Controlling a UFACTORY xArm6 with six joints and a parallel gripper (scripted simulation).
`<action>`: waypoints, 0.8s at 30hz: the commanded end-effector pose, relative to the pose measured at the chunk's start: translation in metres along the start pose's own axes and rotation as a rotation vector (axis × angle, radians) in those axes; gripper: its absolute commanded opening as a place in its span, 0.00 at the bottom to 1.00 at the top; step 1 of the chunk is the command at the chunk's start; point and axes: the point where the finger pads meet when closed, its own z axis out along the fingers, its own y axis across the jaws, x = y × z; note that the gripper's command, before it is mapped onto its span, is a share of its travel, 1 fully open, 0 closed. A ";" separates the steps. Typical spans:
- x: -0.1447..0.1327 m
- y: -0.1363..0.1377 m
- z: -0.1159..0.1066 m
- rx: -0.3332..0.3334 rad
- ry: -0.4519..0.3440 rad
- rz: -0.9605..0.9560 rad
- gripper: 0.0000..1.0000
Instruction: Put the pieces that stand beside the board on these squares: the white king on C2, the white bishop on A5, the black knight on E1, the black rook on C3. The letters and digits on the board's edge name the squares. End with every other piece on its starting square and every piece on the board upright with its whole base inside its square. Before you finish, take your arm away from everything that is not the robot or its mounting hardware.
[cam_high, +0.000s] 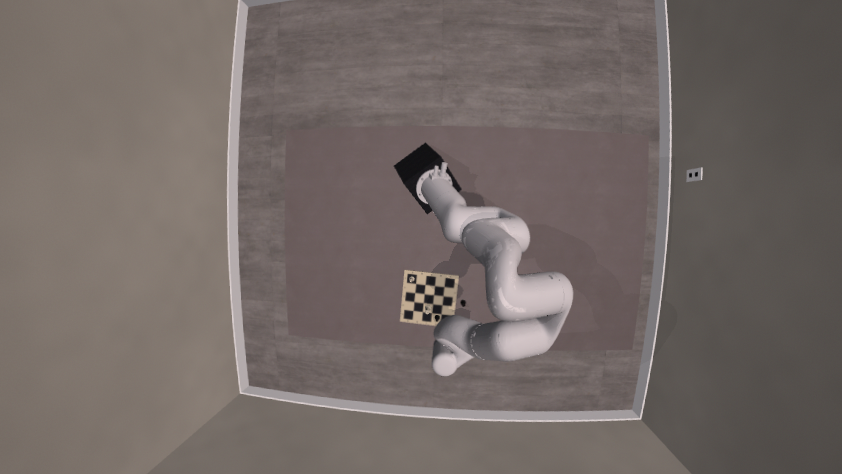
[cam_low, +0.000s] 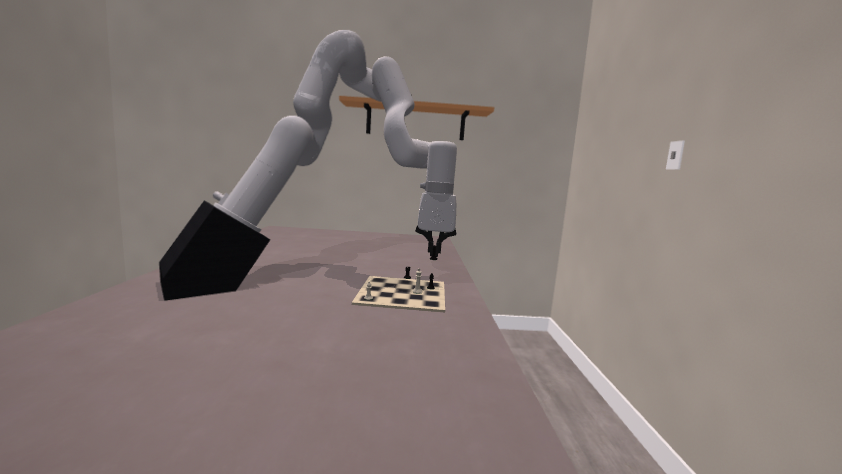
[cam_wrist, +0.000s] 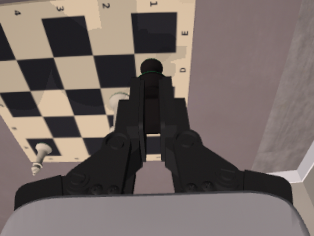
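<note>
1. Gripper, black-fingered (cam_low: 434, 250) (cam_wrist: 152, 107): narrow, closed on a small black chess piece (cam_low: 433, 256), base downward and raised above the table; whether knight or rook, cannot be told.
2. Chessboard, flat, five by five, cream and black, lettered and numbered on its edge (cam_high: 402, 306) (cam_low: 357, 302) (cam_wrist: 190, 20): lying on the mauve-brown table top (cam_high: 341, 235) (cam_low: 247, 376) (cam_wrist: 225, 85).
3. King, white, tall (cam_high: 427, 309) (cam_low: 418, 282) (cam_wrist: 119, 100): upright on C2; partly behind the fingers in the wrist view.
4. Bishop, white, shorter (cam_high: 411, 279) (cam_low: 368, 291) (cam_wrist: 42, 151): upright on the dark corner square, A5.
5. Chessman, black, type unclear (cam_high: 437, 317) (cam_low: 431, 281): upright on D1, near the king.
6. Chessman, second black, type unclear (cam_high: 463, 303) (cam_low: 407, 272): upright on the table, just beside the board's E edge.
7. Arm, light grey, jointed (cam_high: 533, 294) (cam_low: 391, 88): mounted on a black block (cam_high: 419, 157) (cam_low: 206, 259); its far end overhangs the board's digit-1 edge in the top view.
</note>
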 end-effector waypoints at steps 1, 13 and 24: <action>0.000 0.003 0.007 -0.007 0.001 -0.001 0.00; 0.001 0.003 0.058 -0.007 0.001 -0.001 0.00; 0.001 0.004 0.068 -0.007 0.001 -0.001 0.00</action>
